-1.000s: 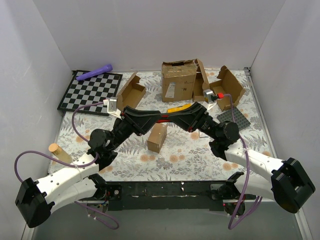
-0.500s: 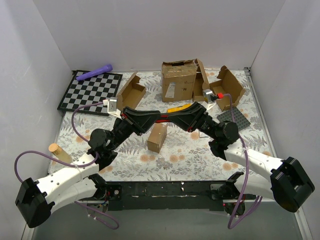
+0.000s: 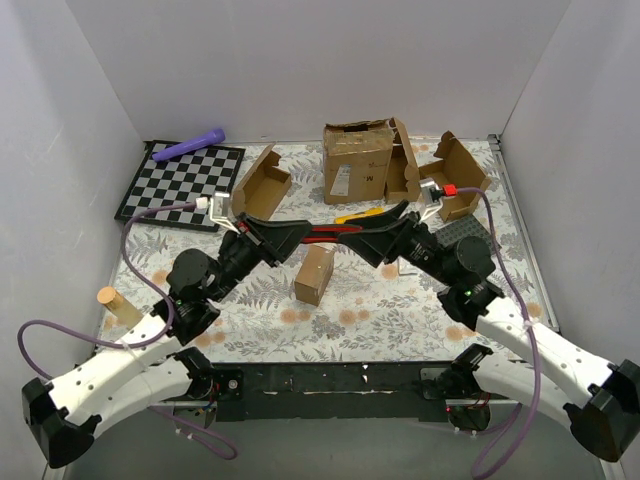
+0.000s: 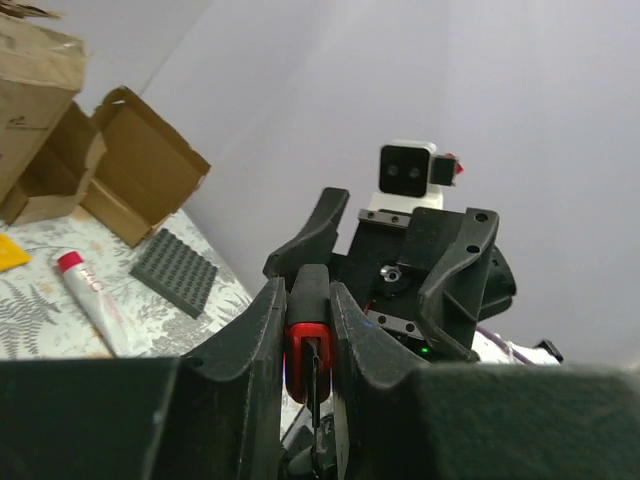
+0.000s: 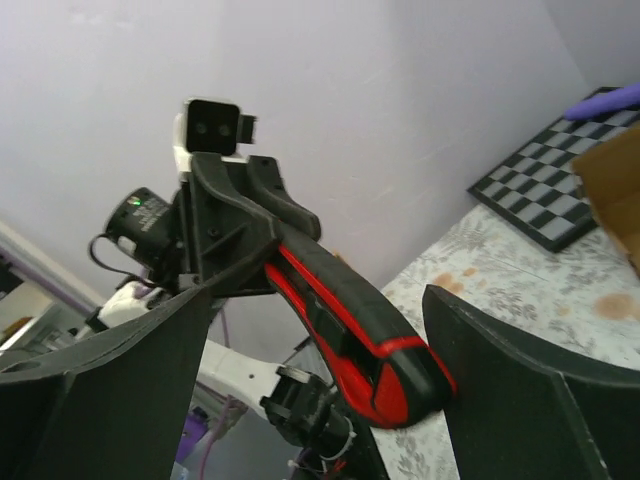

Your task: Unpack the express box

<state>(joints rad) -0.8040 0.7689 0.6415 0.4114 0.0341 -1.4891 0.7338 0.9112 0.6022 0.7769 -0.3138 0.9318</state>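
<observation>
The express box (image 3: 315, 275), a small plain brown carton, lies closed on the fern-patterned table, just below the two grippers. Above it a red and black utility knife (image 3: 335, 229) hangs level in the air. My left gripper (image 3: 300, 236) is shut on one end of it; the left wrist view shows the knife (image 4: 308, 335) pinched between the fingers of the left gripper (image 4: 308, 290). My right gripper (image 3: 376, 233) stands open around the other end. In the right wrist view the knife (image 5: 370, 340) lies between the spread fingers of the right gripper (image 5: 315, 300), close to the right finger.
A large battered carton (image 3: 358, 160) stands at the back, with open mailer boxes at its left (image 3: 262, 183) and right (image 3: 455, 175). A checkerboard (image 3: 180, 183) with a purple object (image 3: 190, 146) fills the back left. A grey studded plate (image 3: 470, 238), a tube (image 4: 88, 290) and a cork cylinder (image 3: 118, 305) lie around.
My right gripper has opened off the knife and its arm has drawn slightly right. The left gripper has tightened and keeps the knife. The express box has not moved.
</observation>
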